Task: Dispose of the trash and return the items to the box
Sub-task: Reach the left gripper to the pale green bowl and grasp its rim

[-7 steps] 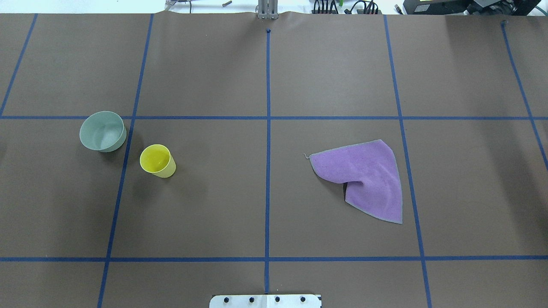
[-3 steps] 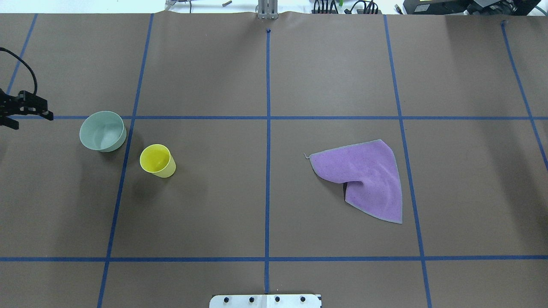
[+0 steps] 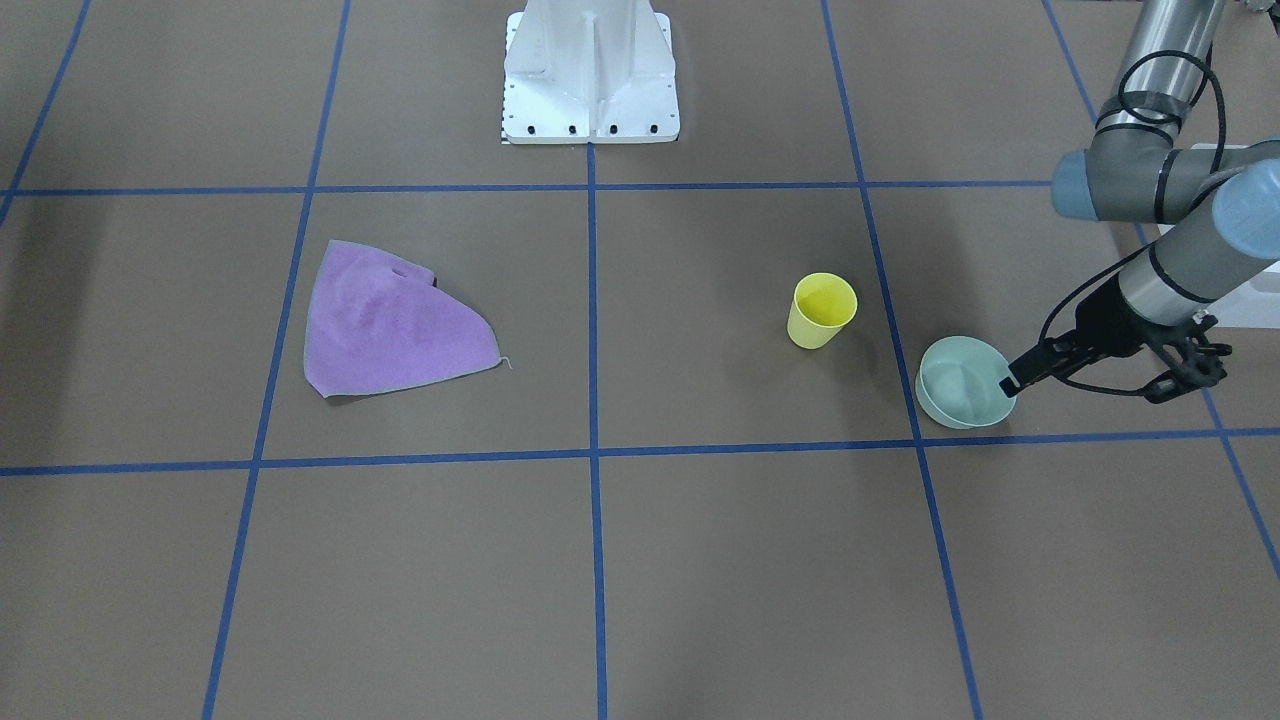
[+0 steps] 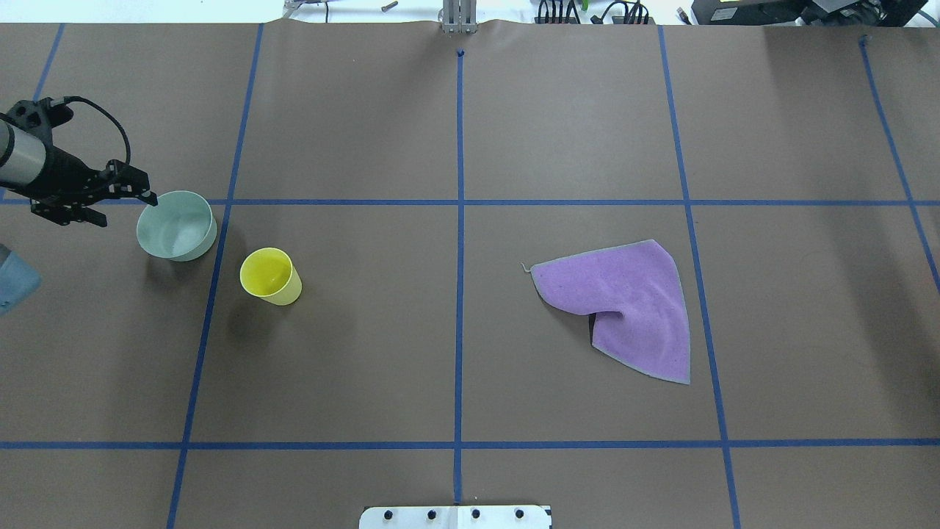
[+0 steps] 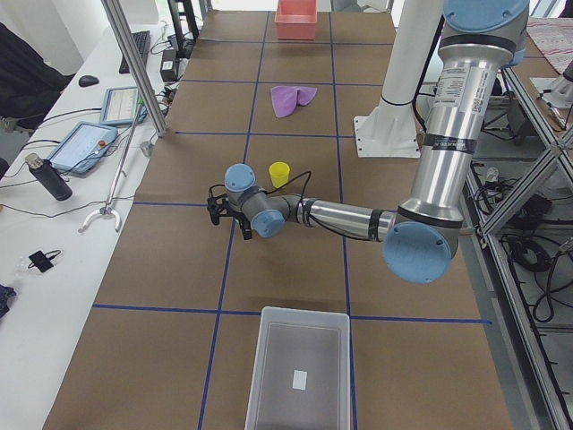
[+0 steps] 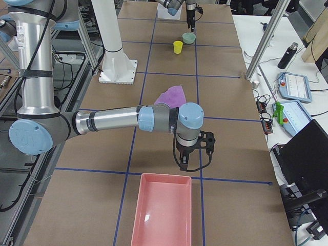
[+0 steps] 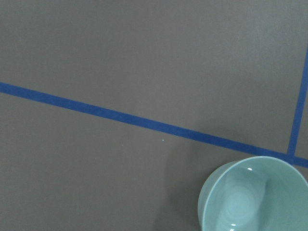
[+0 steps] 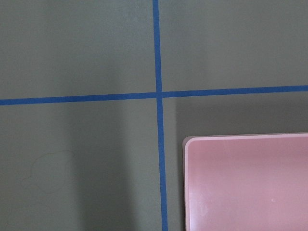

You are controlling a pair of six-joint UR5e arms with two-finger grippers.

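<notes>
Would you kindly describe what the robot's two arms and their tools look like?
Both the left arm and right arm are silver metal tubes with pale blue caps at rounded grey joints and thin black bands. The left tool and right tool are black two-finger units, each with a black cable looping beside the wrist.

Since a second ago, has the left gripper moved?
Yes. In the overhead view the left gripper came in from the left edge, rightward, up to the mint bowl, which stayed put.
</notes>
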